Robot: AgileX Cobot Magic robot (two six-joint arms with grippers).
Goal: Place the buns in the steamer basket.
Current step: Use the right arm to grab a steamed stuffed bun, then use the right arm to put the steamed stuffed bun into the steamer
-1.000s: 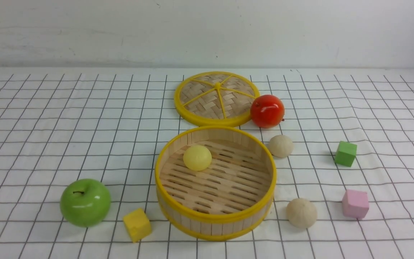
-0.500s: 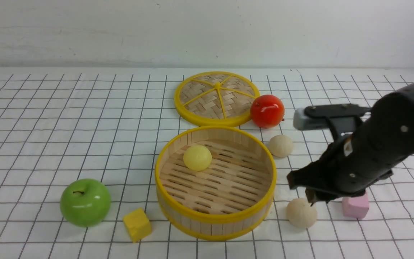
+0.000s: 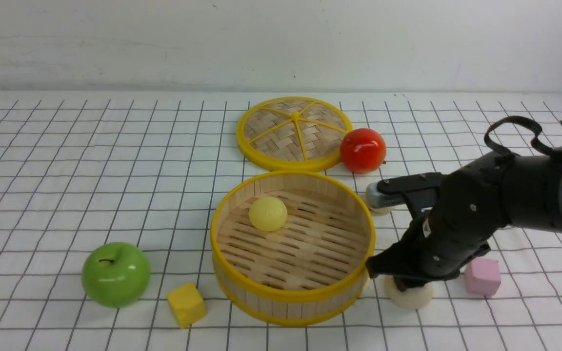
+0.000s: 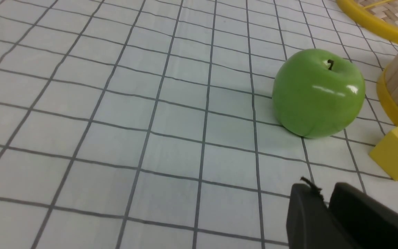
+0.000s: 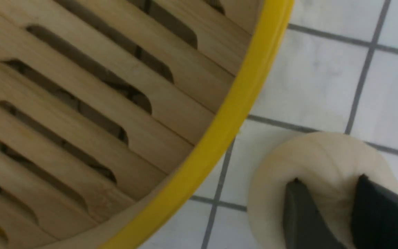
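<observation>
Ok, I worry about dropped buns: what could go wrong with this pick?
1. The right hand pinches only a small fold on top of the near bun, so the bun might slip out when lifted.
2. That bun sits close beside the steamer basket, lower than its yellow rim, so a low carry could knock it against the rim.

Bright even light, soft shadows, white glints on green apple (image 4: 318, 98)

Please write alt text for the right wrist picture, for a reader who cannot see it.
The right gripper pinches, with its two black fingers, the top of a beige bun lying on the grid-patterned cloth. Close beside it is the steamer basket, whose yellow rim and slotted wooden floor fill most of the picture.
</observation>
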